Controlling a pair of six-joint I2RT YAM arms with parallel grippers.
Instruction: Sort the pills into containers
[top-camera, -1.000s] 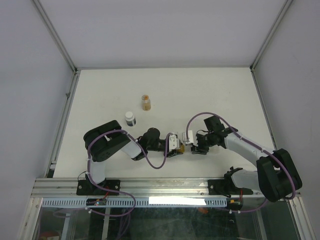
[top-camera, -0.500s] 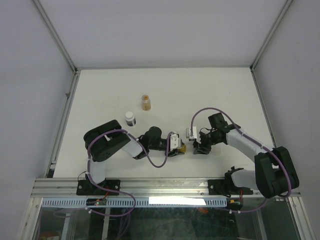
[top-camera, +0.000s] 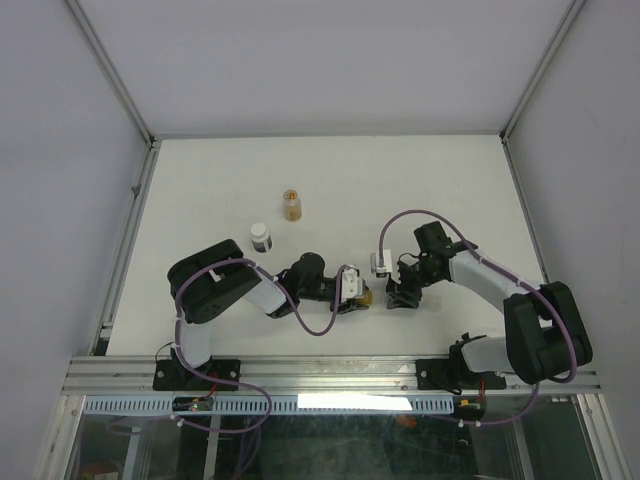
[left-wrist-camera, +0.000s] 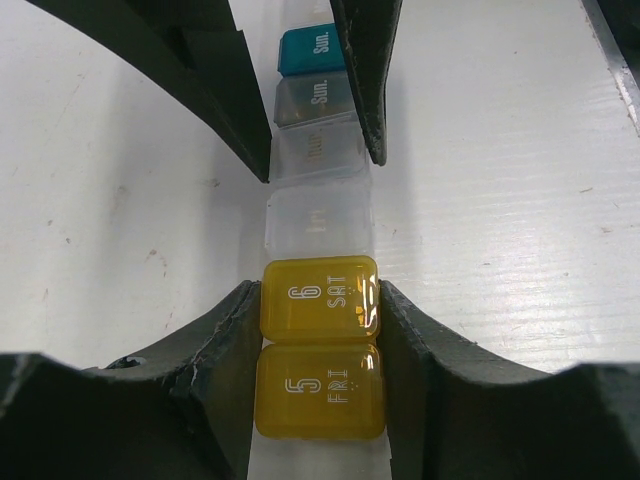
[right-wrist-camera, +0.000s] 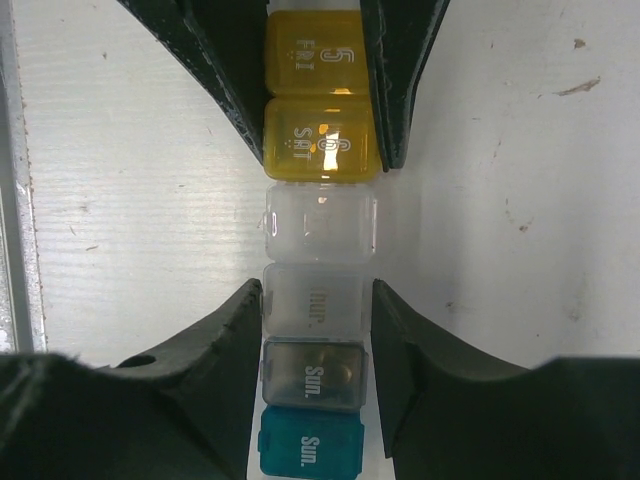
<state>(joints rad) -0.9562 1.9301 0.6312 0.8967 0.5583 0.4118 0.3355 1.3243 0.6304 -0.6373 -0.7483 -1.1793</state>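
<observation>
The containers (left-wrist-camera: 318, 215) form one strip of small lidded boxes lying on the white table: two yellow ones (left-wrist-camera: 320, 300), clear ones (right-wrist-camera: 318, 225), a grey one (right-wrist-camera: 312, 372) and a teal one (right-wrist-camera: 310, 450). My left gripper (left-wrist-camera: 320, 345) is shut on the yellow end, both pads pressed to its sides. At the other end, my right gripper (right-wrist-camera: 315, 330) is closed around the clear and grey boxes. In the top view both grippers (top-camera: 358, 297) (top-camera: 397, 296) meet nose to nose and hide most of the strip. No loose pills show.
A small round amber bottle (top-camera: 291, 205) and a dark bottle with a white cap (top-camera: 260, 238) stand behind the left arm. Metal rails (top-camera: 130, 235) and white walls bound the table.
The right arm's wrist and forearm have shifted slightly toward the back while its gripper stayed at the strip. The left arm has hardly moved.
</observation>
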